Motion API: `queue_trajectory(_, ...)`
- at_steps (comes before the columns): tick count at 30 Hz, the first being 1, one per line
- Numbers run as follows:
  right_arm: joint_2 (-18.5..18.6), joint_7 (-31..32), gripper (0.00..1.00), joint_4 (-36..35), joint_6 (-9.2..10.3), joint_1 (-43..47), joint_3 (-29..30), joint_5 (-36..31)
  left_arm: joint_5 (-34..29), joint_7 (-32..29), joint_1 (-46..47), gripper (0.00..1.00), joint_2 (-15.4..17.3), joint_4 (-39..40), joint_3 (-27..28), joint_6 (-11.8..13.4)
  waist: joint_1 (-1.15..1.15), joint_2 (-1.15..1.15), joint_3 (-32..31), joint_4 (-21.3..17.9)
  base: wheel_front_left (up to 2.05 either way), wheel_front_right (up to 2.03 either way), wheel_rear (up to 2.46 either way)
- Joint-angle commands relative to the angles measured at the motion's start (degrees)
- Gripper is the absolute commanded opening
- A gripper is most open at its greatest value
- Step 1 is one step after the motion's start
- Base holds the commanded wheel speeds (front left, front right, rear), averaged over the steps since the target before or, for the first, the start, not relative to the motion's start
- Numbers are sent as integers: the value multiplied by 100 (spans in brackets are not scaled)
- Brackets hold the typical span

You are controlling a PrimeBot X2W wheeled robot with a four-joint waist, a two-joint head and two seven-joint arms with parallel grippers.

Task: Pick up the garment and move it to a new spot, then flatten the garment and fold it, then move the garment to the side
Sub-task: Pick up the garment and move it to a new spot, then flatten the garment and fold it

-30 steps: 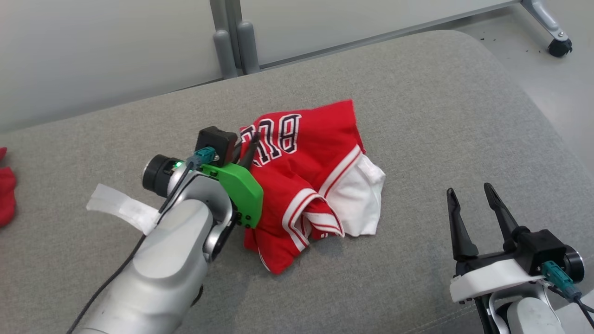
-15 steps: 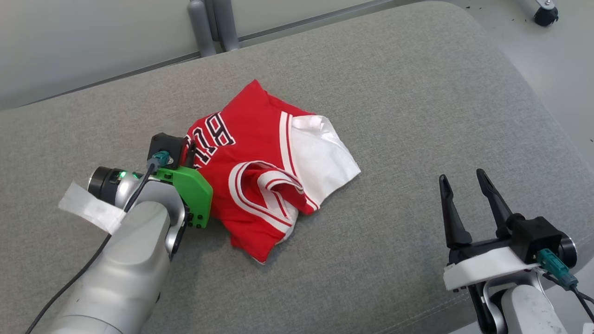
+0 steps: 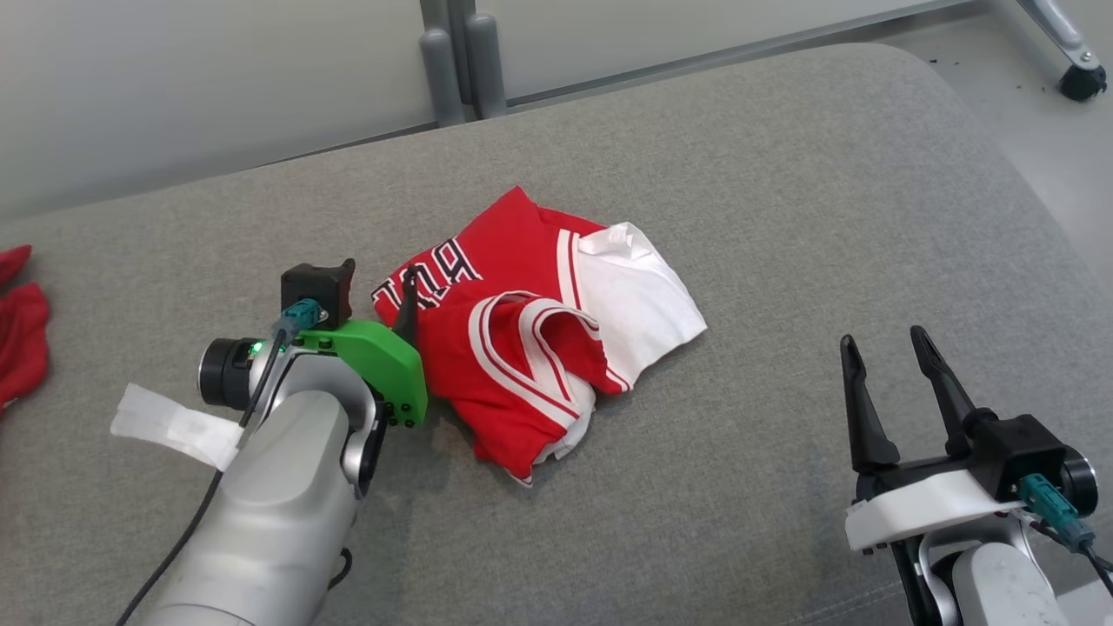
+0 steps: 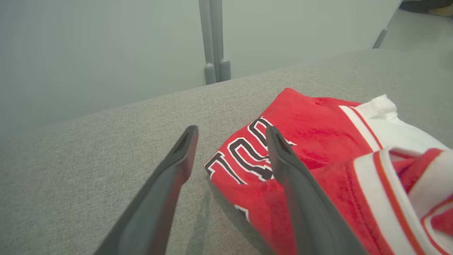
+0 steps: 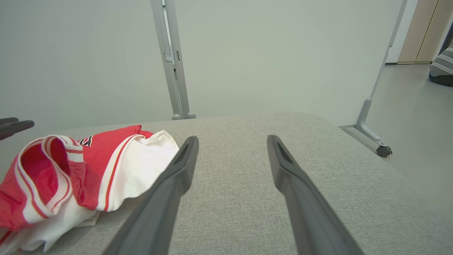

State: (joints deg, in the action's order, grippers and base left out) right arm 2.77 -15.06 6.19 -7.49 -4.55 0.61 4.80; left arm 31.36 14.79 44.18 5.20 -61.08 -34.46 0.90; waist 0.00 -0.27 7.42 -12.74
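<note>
The garment (image 3: 539, 348) is a red jersey with white trim, black lettering and a white part, lying crumpled on the grey cushion (image 3: 783, 200). My left gripper (image 3: 380, 271) is open at the garment's left edge. In the left wrist view the left gripper (image 4: 230, 129) has its jaws wide apart; one finger lies over the lettered corner of the garment (image 4: 318, 141) and nothing is pinched. My right gripper (image 3: 883, 339) stands open at the lower right, well clear of the cloth. In the right wrist view the right gripper (image 5: 232, 139) is empty, with the garment (image 5: 106, 159) off to its left.
Another red cloth (image 3: 17, 330) lies at the cushion's far left edge. Grey partition posts (image 3: 461, 61) stand behind the cushion, and a caster wheel (image 3: 1083, 83) sits on the floor at the upper right. The cushion's rounded right edge drops to the floor.
The left gripper has opened and let go of the garment, which now rests on the cushion. The head camera shifted between frames. The right gripper stays open.
</note>
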Motion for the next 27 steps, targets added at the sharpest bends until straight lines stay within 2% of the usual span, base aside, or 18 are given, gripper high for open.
queue_trajectory(1,21,-21,100,8,0,115,61,-63,32,38,-153,100,-53,219,74,-38,0,27,-233,249,0,0,0)
queue_trajectory(7,21,-21,100,32,0,263,118,-97,178,39,-793,100,-179,1048,258,-94,0,27,-491,442,0,0,0)
queue_trajectory(13,20,-21,100,44,0,345,82,-112,391,17,-1370,100,-232,1493,-188,-136,0,27,-630,442,0,0,0)
queue_trajectory(22,20,-21,100,23,0,398,53,-131,931,-163,-1616,100,-223,2275,-1204,208,0,27,-643,287,0,0,0)
queue_trajectory(27,20,-21,100,29,0,353,10,-110,1107,-219,-1416,100,-219,2462,-1651,477,0,27,-602,138,0,0,0)
